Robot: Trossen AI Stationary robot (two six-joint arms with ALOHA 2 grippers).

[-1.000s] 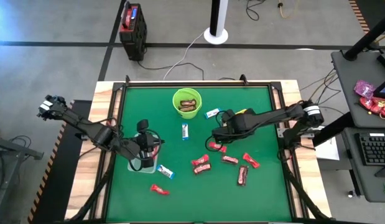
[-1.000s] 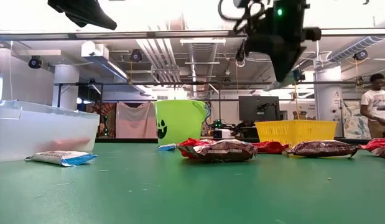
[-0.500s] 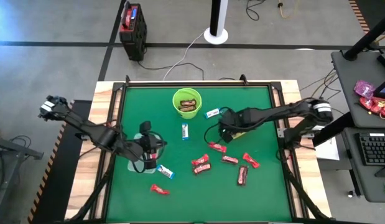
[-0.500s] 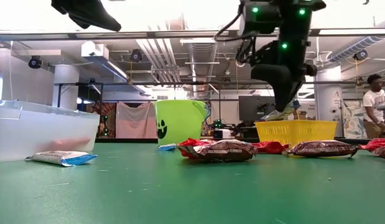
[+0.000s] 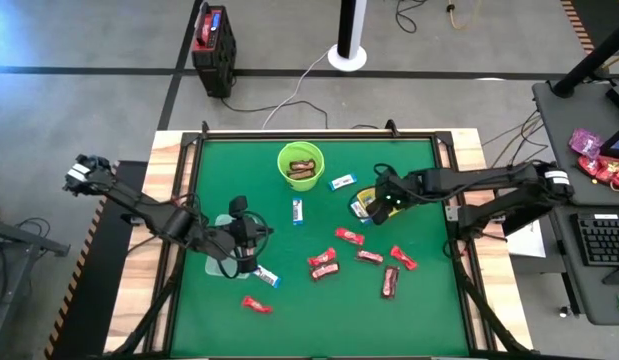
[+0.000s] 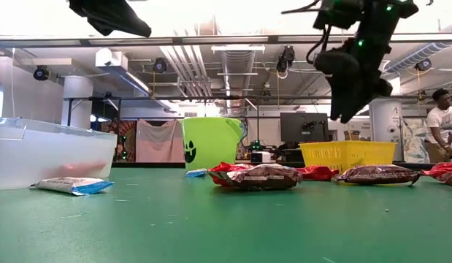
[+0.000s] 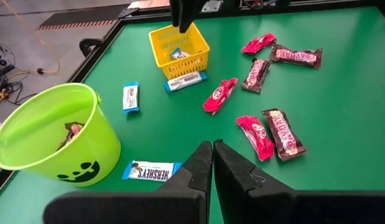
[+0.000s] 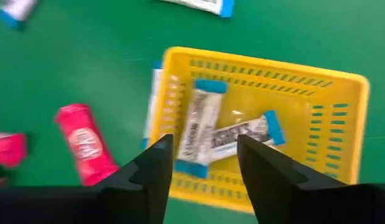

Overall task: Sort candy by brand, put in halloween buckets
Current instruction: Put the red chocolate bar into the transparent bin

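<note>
Hovering my right end effector (image 8: 201, 180) over the yellow tray (image 8: 347, 124), fingers spread apart and holding nothing. Two blue-and-white bars (image 8: 232, 134) lie inside the tray, and a red bar (image 8: 83, 140) sits on the bench (image 5: 419, 300) just beside it. My left end effector (image 7: 213, 163) is clenched tight, empty, hanging over the clear tub (image 6: 47, 153) on the left side. Green bucket (image 5: 300, 165) near the back edge has two brown bars in it. Rest of the candy (image 5: 324, 264) is scattered mid-bench.
</note>
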